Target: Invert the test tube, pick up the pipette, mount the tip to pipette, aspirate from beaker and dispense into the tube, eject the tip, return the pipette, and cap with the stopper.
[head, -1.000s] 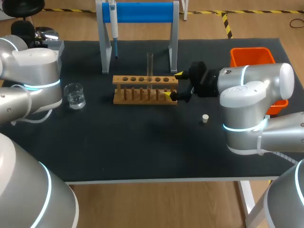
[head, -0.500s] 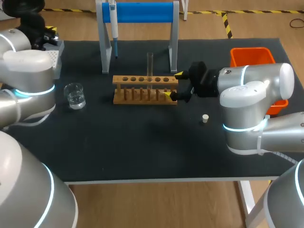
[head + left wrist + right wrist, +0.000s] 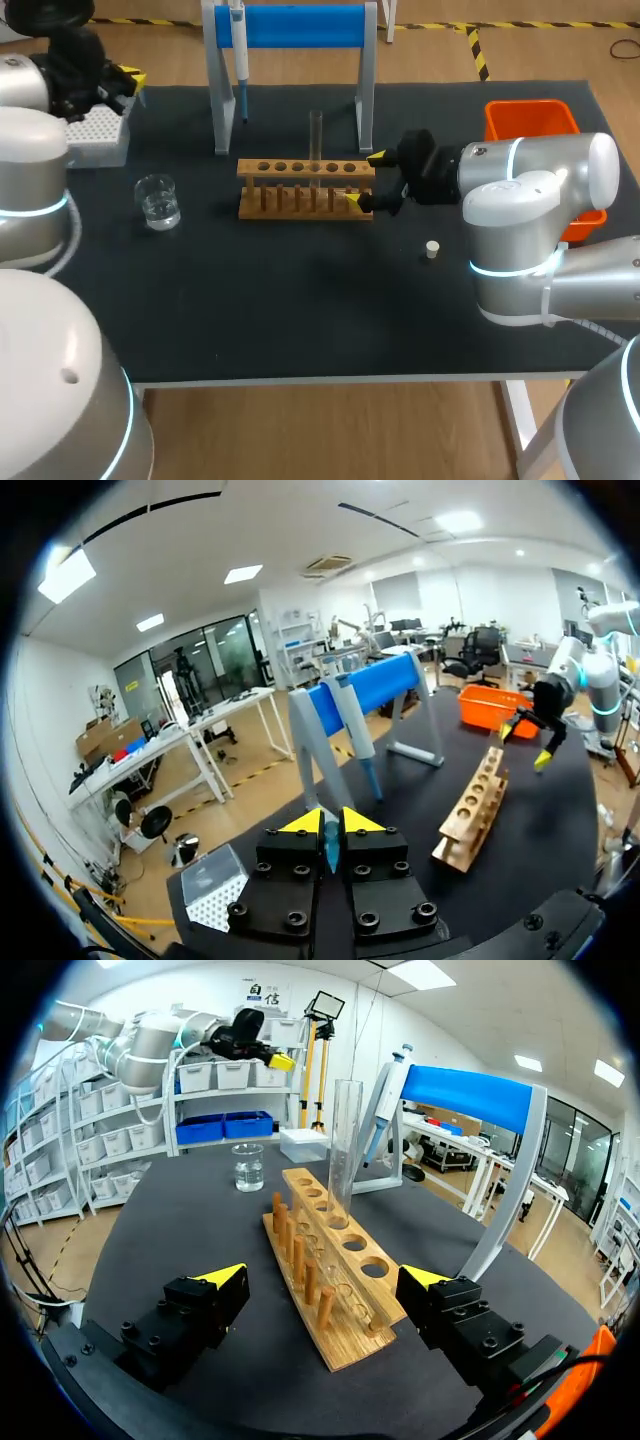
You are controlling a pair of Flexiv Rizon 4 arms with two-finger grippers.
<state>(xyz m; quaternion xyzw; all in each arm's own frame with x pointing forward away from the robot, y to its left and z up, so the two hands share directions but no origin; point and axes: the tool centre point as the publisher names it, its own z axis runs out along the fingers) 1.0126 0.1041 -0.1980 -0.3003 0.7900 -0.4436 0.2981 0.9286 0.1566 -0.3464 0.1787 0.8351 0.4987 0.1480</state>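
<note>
A clear test tube (image 3: 316, 138) (image 3: 345, 1140) stands upright in the wooden rack (image 3: 305, 186) (image 3: 335, 1295) (image 3: 474, 806). My right gripper (image 3: 365, 179) (image 3: 325, 1277) is open at the rack's right end, with that end between its fingers and neither touching. The pipette (image 3: 239, 58) (image 3: 352, 718) (image 3: 386, 1092) hangs on the blue stand (image 3: 300, 26). My left gripper (image 3: 122, 80) (image 3: 329, 824) holds a small clear-blue pipette tip, high over the white tip box (image 3: 96, 134) (image 3: 214, 900) at the far left. The beaker (image 3: 158, 201) (image 3: 248, 1167) holds clear liquid. The small stopper (image 3: 432, 249) lies on the mat.
An orange bin (image 3: 533, 120) (image 3: 494, 702) sits at the table's far right, partly behind my right arm. The stand's legs (image 3: 220, 100) rise just behind the rack. Bare black mat (image 3: 300, 300) fills the front half.
My left arm has swung back toward the far left corner, uncovering the tip box. The right arm and the test tube have stayed put.
</note>
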